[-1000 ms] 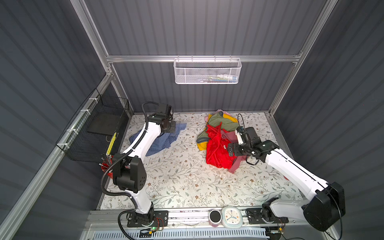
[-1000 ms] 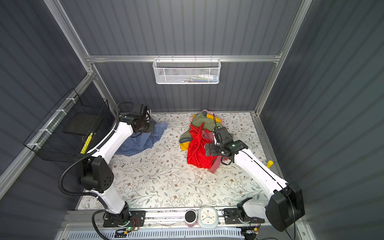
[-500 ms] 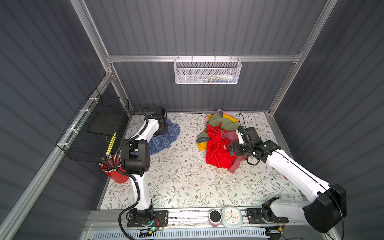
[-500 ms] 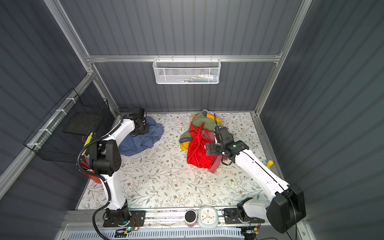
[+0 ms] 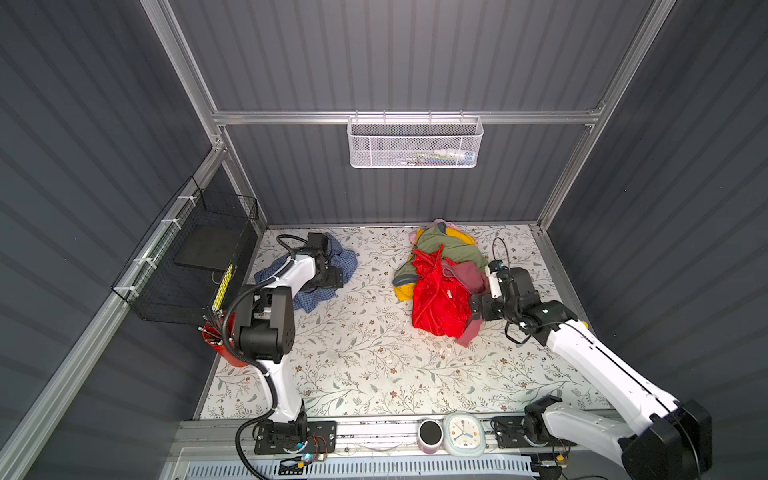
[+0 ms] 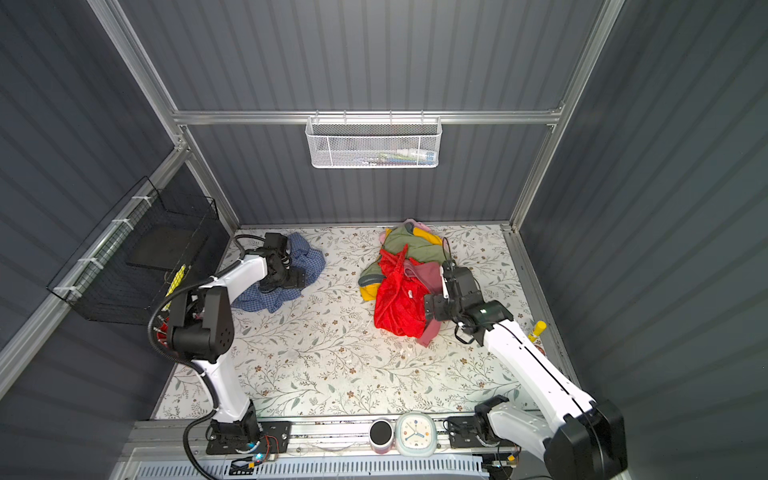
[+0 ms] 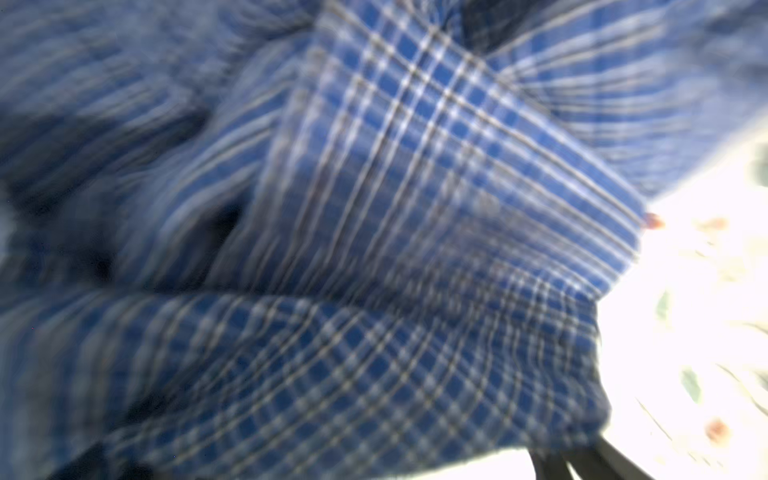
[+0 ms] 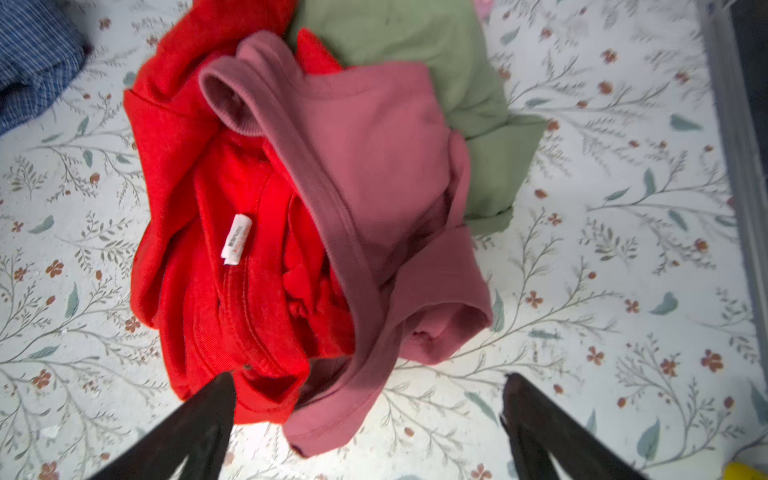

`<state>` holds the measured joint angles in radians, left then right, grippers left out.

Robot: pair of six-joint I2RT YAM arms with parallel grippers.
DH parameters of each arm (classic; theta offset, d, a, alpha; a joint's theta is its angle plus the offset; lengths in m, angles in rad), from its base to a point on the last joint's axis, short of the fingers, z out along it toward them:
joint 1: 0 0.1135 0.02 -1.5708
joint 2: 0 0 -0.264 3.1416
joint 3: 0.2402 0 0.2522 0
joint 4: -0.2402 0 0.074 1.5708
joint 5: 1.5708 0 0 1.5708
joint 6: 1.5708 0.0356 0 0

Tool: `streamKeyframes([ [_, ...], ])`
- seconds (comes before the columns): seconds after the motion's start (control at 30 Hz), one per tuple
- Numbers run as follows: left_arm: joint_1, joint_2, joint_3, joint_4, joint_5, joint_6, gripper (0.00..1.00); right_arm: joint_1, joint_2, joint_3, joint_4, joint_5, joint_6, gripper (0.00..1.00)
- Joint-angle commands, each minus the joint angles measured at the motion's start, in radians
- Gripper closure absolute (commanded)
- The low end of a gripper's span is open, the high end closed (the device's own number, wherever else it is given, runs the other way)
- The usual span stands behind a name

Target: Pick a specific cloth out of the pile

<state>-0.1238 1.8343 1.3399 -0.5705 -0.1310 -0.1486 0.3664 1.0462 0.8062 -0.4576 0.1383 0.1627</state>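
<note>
In both top views the pile [image 5: 440, 291] [image 6: 399, 299] is a lumpy heap on the flowery table [image 5: 365, 353]: shiny red on the near side, dusty pink, soft green and a bit of yellow. The cloth [image 5: 309, 297] [image 6: 266, 301], thin with small blue and white checks, lies crumpled well to the left of the pile. The left claw [image 5: 330, 277] points down onto the cloth. Its tips are hidden, but it is wide open. The right claw [image 5: 477, 309] sits just right of the pile, at the pink edge. High behind the pile hangs a white mesh basket [image 5: 415, 141].

In the left wrist view the cloth [image 7: 415, 208] fills almost everything, blurry and folded.

In the right wrist view the right claw [image 8: 368, 376] is wide, with nothing gripped. A pink flap of the pile [image 8: 332, 187] reaches between its two dark tips. The cloth [image 8: 33, 54] peeks in beyond the pile's red side.
</note>
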Motion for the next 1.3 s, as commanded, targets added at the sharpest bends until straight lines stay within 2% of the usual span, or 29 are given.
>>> streamKeyframes([
  [0.0, -0.011, -0.170, -0.120, 0.156, -0.044, -0.012, 0.00, -0.044, -0.079, -0.105, 0.232, 0.040, -0.114, 0.01],
  [0.13, -0.020, -0.349, -0.331, 0.320, -0.102, 0.019, 0.00, -0.133, -0.159, -0.285, 0.527, 0.062, -0.152, 0.01],
  [0.27, -0.022, -0.474, -0.509, 0.474, -0.150, 0.035, 0.00, -0.206, -0.163, -0.450, 0.847, 0.034, -0.158, 0.01],
  [0.4, -0.022, -0.542, -0.723, 0.774, -0.213, 0.082, 0.00, -0.286, -0.038, -0.582, 1.183, -0.008, -0.131, 0.01],
  [0.47, -0.022, -0.532, -0.817, 0.939, -0.254, 0.116, 0.00, -0.328, 0.061, -0.617, 1.337, -0.044, -0.110, 0.01],
  [0.53, -0.022, -0.493, -0.881, 1.075, -0.291, 0.141, 0.00, -0.348, 0.170, -0.623, 1.461, -0.063, -0.145, 0.01],
  [0.6, -0.021, -0.439, -0.908, 1.165, -0.306, 0.148, 0.00, -0.383, 0.202, -0.589, 1.432, -0.098, -0.157, 0.01],
  [0.7, -0.019, -0.321, -0.919, 1.345, -0.286, 0.179, 0.00, -0.462, 0.324, -0.576, 1.523, -0.191, -0.092, 0.01],
  [0.77, 0.015, -0.260, -0.886, 1.376, -0.217, 0.143, 0.00, -0.483, 0.433, -0.588, 1.677, -0.240, -0.076, 0.01],
  [0.8, 0.039, -0.209, -0.881, 1.424, -0.155, 0.135, 0.00, -0.490, 0.439, -0.586, 1.682, -0.267, -0.074, 0.01],
  [0.87, 0.050, -0.098, -0.885, 1.562, -0.125, 0.158, 0.00, -0.494, 0.381, -0.540, 1.488, -0.269, -0.075, 0.01],
  [0.9, 0.051, -0.131, -0.878, 1.455, -0.089, 0.146, 0.00, -0.495, 0.397, -0.524, 1.486, -0.281, -0.077, 0.01],
  [0.97, 0.053, -0.107, -0.889, 1.551, -0.088, 0.164, 0.00, -0.495, 0.421, -0.496, 1.476, -0.300, -0.080, 0.01],
  [1.0, 0.053, -0.126, -0.860, 1.435, -0.078, 0.153, 0.00, -0.491, 0.402, -0.479, 1.408, -0.295, -0.087, 0.01],
  [1.07, 0.053, -0.112, -0.866, 1.497, -0.066, 0.163, 0.00, -0.490, 0.411, -0.485, 1.441, -0.294, -0.086, 0.01],
  [1.13, 0.053, -0.127, -0.859, 1.442, -0.062, 0.159, 0.00, -0.491, 0.414, -0.487, 1.447, -0.294, -0.085, 0.01],
  [1.2, 0.053, -0.116, -0.869, 1.491, -0.063, 0.163, 0.00, -0.491, 0.410, -0.486, 1.438, -0.292, -0.087, 0.01],
  [1.27, 0.053, -0.119, -0.861, 1.462, -0.062, 0.160, 0.00, -0.490, 0.417, -0.489, 1.455, -0.293, -0.084, 0.01],
])
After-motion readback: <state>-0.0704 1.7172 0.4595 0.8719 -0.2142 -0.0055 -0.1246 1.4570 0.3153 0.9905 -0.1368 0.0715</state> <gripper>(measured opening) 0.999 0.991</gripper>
